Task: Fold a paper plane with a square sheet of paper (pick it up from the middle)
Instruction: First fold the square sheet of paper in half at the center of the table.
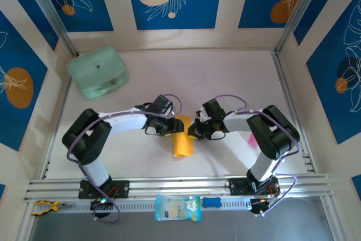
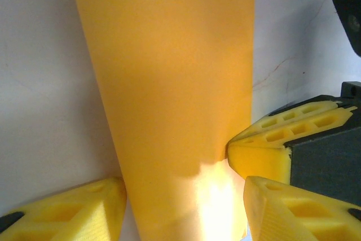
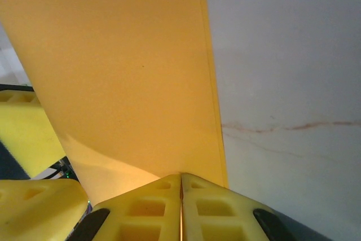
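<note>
Pale desk [image 1: 225, 83] inside a booth of blue patterned panels; mint-green case [image 1: 98, 71] at 10 o'clock, pale blue packet [image 1: 177, 207] on the rail at 6 o'clock; square sheet of paper [image 1: 182, 144], folded to a narrow orange-yellow strip, flat near centre; both arms bent at the elbow, forearms reaching inward, left pincer [image 1: 171, 126] at the strip's 11 o'clock, right pincer [image 1: 193, 132] at its 1 o'clock.

Left wrist: strip runs 12 to 6 o'clock, widening toward 12; left pincer released, its yellow fingers [image 2: 84, 207] apart with the strip between them; the right pincer's tip touches the strip's edge at 3 o'clock.

Right wrist: right pincer [image 3: 180, 176] clenched, the strip's layered edge meeting its seam, apparently nipped there.

Handling, judged: very light, limp, easily creased or torn, prone to sliding on the smooth desk; best held at the layered folded edge.
</note>
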{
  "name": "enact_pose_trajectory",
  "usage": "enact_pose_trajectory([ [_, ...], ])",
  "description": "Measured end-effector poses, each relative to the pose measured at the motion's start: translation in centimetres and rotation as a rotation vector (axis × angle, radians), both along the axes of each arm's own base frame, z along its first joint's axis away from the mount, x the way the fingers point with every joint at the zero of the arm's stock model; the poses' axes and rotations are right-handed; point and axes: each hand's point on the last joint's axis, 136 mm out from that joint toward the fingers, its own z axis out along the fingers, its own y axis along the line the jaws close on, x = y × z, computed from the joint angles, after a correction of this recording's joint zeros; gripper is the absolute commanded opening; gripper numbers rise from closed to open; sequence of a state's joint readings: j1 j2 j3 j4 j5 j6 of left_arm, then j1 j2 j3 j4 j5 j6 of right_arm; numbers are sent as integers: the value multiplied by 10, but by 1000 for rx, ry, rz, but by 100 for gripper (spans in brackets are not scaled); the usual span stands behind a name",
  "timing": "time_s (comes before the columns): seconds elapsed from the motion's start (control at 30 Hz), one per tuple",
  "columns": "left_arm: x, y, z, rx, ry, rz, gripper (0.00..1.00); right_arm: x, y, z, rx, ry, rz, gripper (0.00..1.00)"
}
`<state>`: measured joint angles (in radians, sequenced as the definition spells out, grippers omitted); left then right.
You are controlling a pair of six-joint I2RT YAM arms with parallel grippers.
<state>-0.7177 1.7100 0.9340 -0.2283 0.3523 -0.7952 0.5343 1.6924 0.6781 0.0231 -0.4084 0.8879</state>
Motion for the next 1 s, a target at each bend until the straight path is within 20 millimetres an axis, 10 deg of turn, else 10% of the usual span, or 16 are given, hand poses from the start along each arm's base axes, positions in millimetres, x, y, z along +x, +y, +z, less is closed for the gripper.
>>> enact_pose_trajectory([
  [0.63,-6,6,-8,14,23,13,42,3,0,6,37,-10,-40,16],
  [1.0,-6,8,-13,36,12,-1,42,26,-30,88,49,-286,-185,28],
])
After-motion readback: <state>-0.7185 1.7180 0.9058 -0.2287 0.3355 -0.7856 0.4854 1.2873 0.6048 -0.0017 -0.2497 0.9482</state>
